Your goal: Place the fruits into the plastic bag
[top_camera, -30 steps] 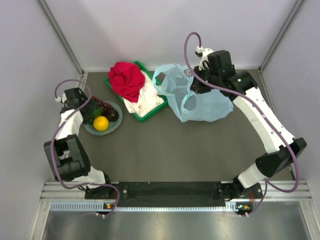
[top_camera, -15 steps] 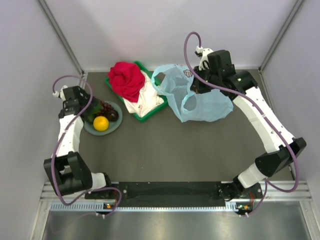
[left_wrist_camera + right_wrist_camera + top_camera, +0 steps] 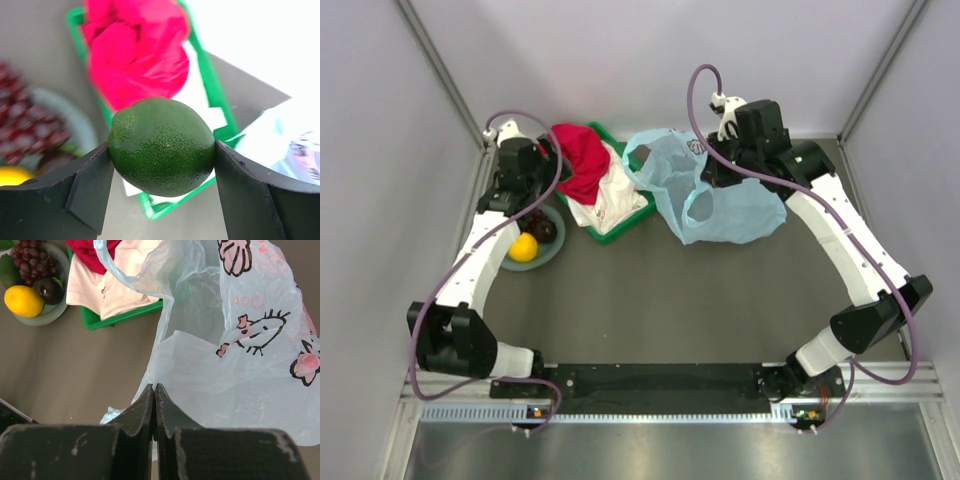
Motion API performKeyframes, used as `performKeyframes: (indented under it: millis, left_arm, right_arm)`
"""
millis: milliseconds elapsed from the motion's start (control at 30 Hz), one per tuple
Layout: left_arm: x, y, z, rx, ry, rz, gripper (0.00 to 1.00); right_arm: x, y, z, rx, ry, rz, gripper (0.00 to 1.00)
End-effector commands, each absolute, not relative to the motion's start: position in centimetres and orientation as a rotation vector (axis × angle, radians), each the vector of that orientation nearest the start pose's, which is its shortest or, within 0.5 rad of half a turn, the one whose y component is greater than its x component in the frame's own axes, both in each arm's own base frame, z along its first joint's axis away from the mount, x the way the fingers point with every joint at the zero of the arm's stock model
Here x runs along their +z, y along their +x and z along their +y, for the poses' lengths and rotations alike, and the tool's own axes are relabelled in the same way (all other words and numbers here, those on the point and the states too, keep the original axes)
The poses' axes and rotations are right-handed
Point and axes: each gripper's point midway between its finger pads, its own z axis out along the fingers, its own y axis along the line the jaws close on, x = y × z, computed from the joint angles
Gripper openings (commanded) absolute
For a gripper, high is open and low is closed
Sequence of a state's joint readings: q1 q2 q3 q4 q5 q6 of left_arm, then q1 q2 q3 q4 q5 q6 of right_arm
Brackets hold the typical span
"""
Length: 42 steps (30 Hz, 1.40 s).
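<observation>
- Carrying step in hand: green avocado (image 3: 162, 145) clamped across its middle by the left gripper (image 3: 160, 162), fingers spread wide around it, held in the air above the near edge of the green tray (image 3: 152, 210) and beside the red cloth (image 3: 135, 50).
- Right gripper (image 3: 154, 390) pinched fully together, with the thin film of the plastic bag (image 3: 240, 405) apparently caught between its fingers, propping up the rim at the bag's right side.
- Bag otherwise slumped on the table (image 3: 640, 300) just right of the tray, mouth turned toward the tray, one loop handle lying over the white cloth (image 3: 125, 285).
- Waiting on the grey-green plate (image 3: 40, 319), well left of the bag: yellow-orange citrus (image 3: 22, 301), bunch of dark grapes (image 3: 31, 262), dark round fruit (image 3: 47, 290), all crowded together.
- No fruit made out inside the bag; judged early in the job, probably the first piece on its way.
- Next move, as a judgement: travel rightward over the tray, high enough to clear the heaped cloths, then down into the mouth before spreading the fingers.
- Worth watching: limp film sagging across the opening, and a round avocado rolling back out if released at the lip.
</observation>
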<state>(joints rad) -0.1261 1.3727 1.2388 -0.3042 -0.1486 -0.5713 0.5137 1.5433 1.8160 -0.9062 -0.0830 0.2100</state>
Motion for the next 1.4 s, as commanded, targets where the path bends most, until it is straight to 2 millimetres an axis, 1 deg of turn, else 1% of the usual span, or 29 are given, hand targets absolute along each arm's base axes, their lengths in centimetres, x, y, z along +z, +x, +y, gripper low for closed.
performKeyframes:
  millis: [0,33,67,100,133,167,200,233,267,300,333,400,467,500,567,600,633,700,800,867,900,933,1000,1067,1100,1167,1200,1300,1367]
  left_arm:
    - [31.2,45.8,-11.2,-0.487,-0.357,1.815,0.42]
    - [31.5,46.6,-13.0,-0.519,-0.317,1.816,0.43]
    - [32.4,46.8,-14.9,-0.578,-0.263,1.798,0.43]
    - [32.7,46.7,-17.4,-0.646,-0.210,1.795,0.46]
    - [33.0,47.5,-18.9,-0.698,-0.182,1.781,0.47]
    - [33.4,47.6,-20.3,-0.766,-0.156,1.774,0.47]
    - [33.6,47.1,-22.4,-0.833,-0.091,1.781,0.47]
    - [33.9,47.7,-23.6,-0.850,-0.038,1.775,0.47]
    - [34.1,47.5,-25.3,-0.878,0.016,1.774,0.47]
    - [34.4,47.7,-27.0,-0.923,0.081,1.771,0.47]
    - [34.4,47.7,-28.0,-0.948,0.121,1.770,0.47]
    - [34.6,47.3,-30.7,-1.043,0.214,1.748,0.47]
    - [34.5,46.9,-32.4,-1.110,0.265,1.740,0.47]
    - [34.0,47.2,-33.1,-1.133,0.284,1.748,0.47]
    - [32.9,46.5,-34.3,-1.180,0.344,1.784,0.48]
    - [32.3,46.9,-34.9,-1.190,0.361,1.797,0.48]
    - [30.8,46.4,-35.0,-1.195,0.377,1.860,0.49]
    - [29.0,46.8,-35.2,-1.188,0.379,1.914,0.49]
    - [26.9,46.9,-35.4,-1.173,0.415,1.970,0.49]
    - [26.1,46.9,-35.5,-1.171,0.433,1.985,0.49]
    - [25.2,47.1,-35.6,-1.168,0.429,2.004,0.49]
    - [24.8,47.1,-35.6,-1.168,0.434,2.010,0.49]
    - [23.7,47.2,-35.7,-1.165,0.445,2.029,0.49]
    - [22.9,47.3,-35.6,-1.148,0.468,2.037,0.48]
    - [22.2,47.5,-35.6,-1.139,0.472,2.049,0.48]
    - [21.8,47.7,-35.8,-1.140,0.476,2.052,0.48]
    - [21.3,48.0,-36.0,-1.148,0.476,2.058,0.48]
    - [20.3,48.0,-36.7,-1.183,0.508,2.065,0.48]
    - [19.7,47.6,-37.0,-1.192,0.545,2.067,0.48]
  right_arm:
    - [34.4,35.0,21.7,0.487,-0.373,2.138,0.00]
    - [34.8,35.2,21.6,0.480,-0.364,2.123,0.00]
    - [34.8,35.2,21.4,0.472,-0.356,2.121,0.00]
    - [34.9,35.2,21.4,0.471,-0.351,2.117,0.00]
    - [34.8,35.3,21.3,0.466,-0.347,2.122,0.00]
    - [34.8,35.2,21.3,0.468,-0.344,2.122,0.00]
    - [34.8,35.3,21.3,0.470,-0.337,2.124,0.00]
    - [34.7,35.3,21.4,0.473,-0.335,2.127,0.00]
    - [34.7,35.2,21.4,0.475,-0.334,2.127,0.00]
    - [34.5,35.3,21.4,0.474,-0.327,2.135,0.00]
    - [34.4,35.3,21.4,0.472,-0.325,2.135,0.00]
    - [34.7,35.4,21.3,0.469,-0.319,2.127,0.00]
    - [34.8,35.5,21.2,0.464,-0.308,2.122,0.00]
    - [35.0,35.6,21.2,0.463,-0.304,2.117,0.00]
    - [35.1,35.6,21.3,0.467,-0.301,2.117,0.00]
    - [35.2,35.7,21.3,0.468,-0.298,2.113,0.00]
    - [35.2,35.8,21.4,0.470,-0.294,2.110,0.00]
    - [35.3,35.8,21.4,0.471,-0.290,2.108,0.00]
    - [35.3,36.0,21.3,0.462,-0.285,2.104,0.00]
    - [35.3,36.1,21.3,0.461,-0.285,2.102,0.00]
    - [35.4,36.1,21.4,0.462,-0.290,2.098,0.00]
    - [35.2,36.3,21.4,0.462,-0.292,2.108,0.00]
    - [35.4,36.4,21.6,0.461,-0.298,2.104,0.00]
    - [35.2,36.6,21.6,0.455,-0.302,2.110,0.00]
    - [35.2,36.7,21.6,0.453,-0.308,2.109,0.00]
    - [35.1,36.6,21.6,0.451,-0.310,2.116,0.00]
    - [35.1,36.6,21.7,0.454,-0.313,2.115,0.00]
    - [34.9,36.7,21.8,0.455,-0.317,2.127,0.00]
    - [35.0,36.7,21.8,0.453,-0.316,2.132,0.00]
